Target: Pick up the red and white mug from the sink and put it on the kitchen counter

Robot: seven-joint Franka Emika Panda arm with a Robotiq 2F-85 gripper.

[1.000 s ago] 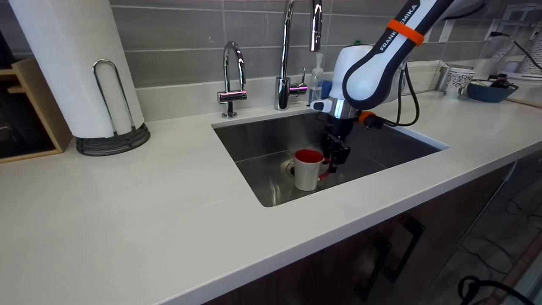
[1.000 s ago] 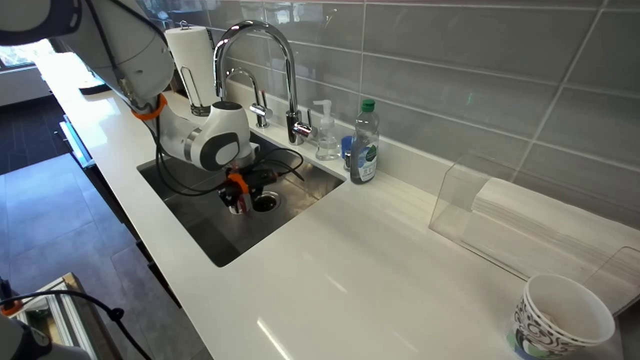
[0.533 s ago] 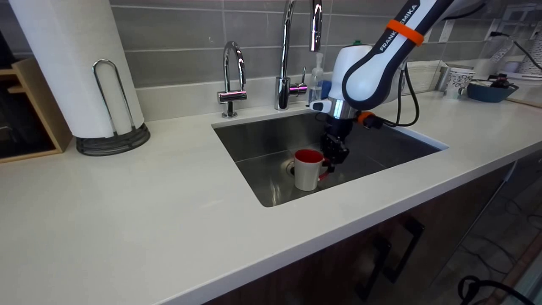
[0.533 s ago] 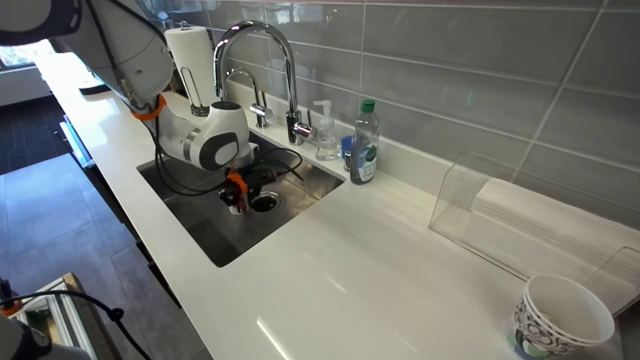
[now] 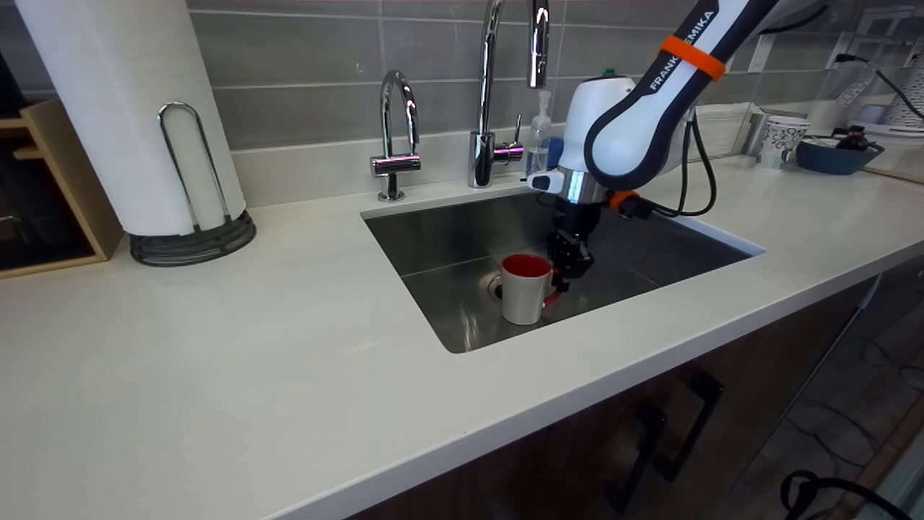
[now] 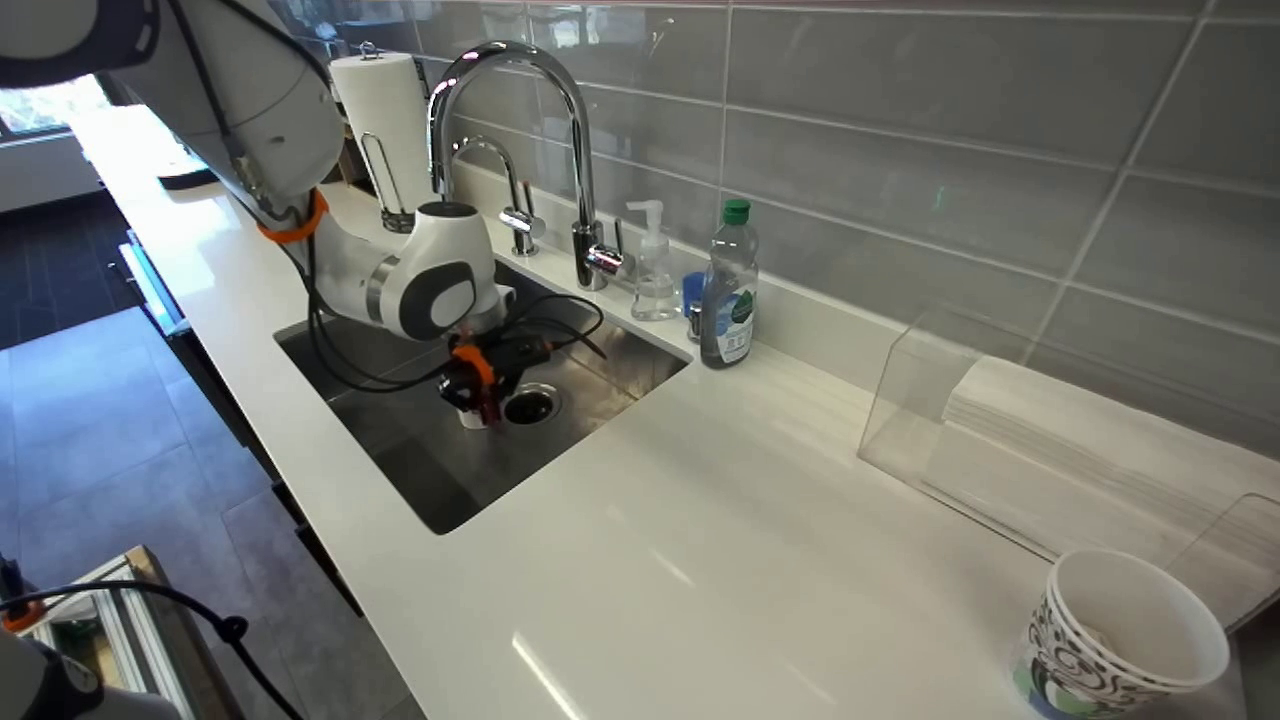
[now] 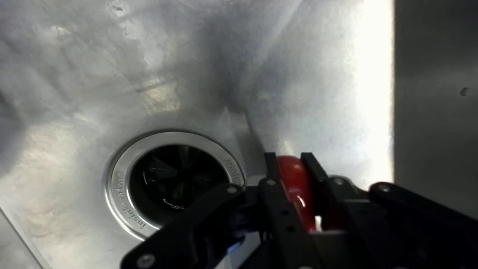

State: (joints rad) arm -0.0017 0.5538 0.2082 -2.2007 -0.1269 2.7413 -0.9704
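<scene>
Mug (image 5: 521, 297) upright inside the sink (image 5: 442, 235), just beside the drain (image 7: 183, 179), its red handle (image 7: 295, 175) toward my arm (image 5: 626, 148). Wrist view: the fingers (image 7: 278, 203) pinch that handle from both sides, black against red at the tips, gap only as wide as the handle. I have it held. Whether the mug rests on the sink or hangs just clear, I can't tell from here; in an exterior view a bit of white side (image 6: 472, 421) shows below the fingers, most of the mug hidden. Bench (image 5: 238, 375): paper towel roll (image 5: 130, 123) upright, pump bottle (image 6: 655, 285) and dish soap bottle (image 6: 729, 300) by the sink's back edge, paper cups (image 6: 1120, 640) well apart from the sink.
</scene>
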